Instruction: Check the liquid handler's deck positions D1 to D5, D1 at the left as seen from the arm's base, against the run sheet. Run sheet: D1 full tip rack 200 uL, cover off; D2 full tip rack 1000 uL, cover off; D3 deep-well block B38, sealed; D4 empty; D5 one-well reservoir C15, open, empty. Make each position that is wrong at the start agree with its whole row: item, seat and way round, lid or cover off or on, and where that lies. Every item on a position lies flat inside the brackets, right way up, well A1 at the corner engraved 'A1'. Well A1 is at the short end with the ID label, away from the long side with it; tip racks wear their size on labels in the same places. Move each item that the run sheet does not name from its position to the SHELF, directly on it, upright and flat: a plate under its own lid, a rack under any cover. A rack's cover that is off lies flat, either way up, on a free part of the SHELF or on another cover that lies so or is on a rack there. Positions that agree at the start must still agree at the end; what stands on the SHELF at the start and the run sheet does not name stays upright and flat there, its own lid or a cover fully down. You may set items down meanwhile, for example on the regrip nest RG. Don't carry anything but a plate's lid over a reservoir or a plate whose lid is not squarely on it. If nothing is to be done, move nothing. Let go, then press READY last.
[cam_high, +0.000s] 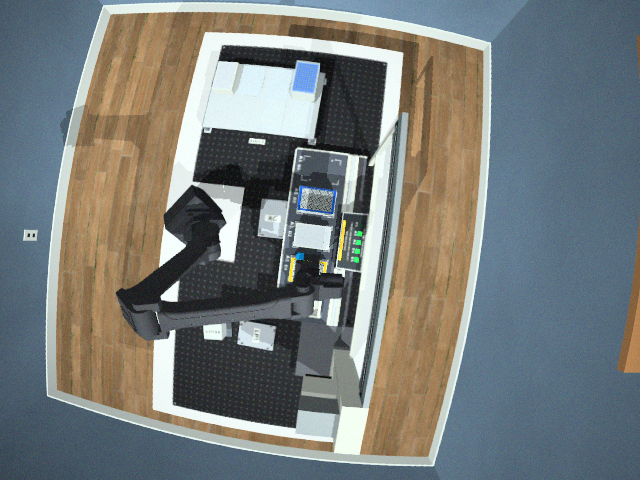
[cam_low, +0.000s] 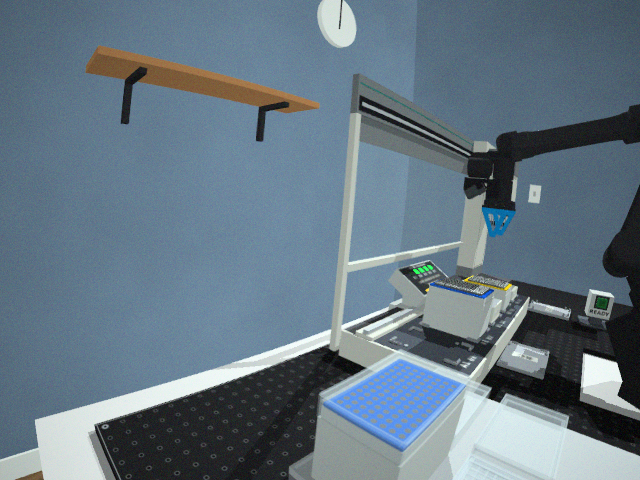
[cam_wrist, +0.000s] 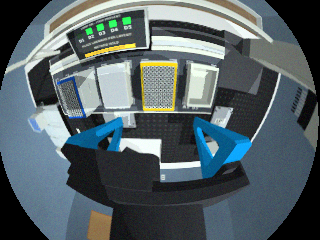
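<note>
The arm's blue jaws (cam_low: 498, 223) are standing fully apart, gripping nothing, hanging high above the deck. Directly below them the yellow-rimmed tip rack (cam_wrist: 159, 86) is sitting uncovered. To one side of it a sealed white block (cam_wrist: 114, 84) is lying, then the blue-rimmed rack (cam_wrist: 68, 96).

A black perforated bench top (cam_high: 232, 382) carries the liquid handler's deck (cam_high: 286, 258).

yellow-framed tip rack (cam_high: 307, 268) mostly hidden under the arm (cam_high: 232, 304) in the top view, deck position labels too small to read, covered blue rack (cam_low: 392, 413) cut off by the exterior view's bottom edge
</note>
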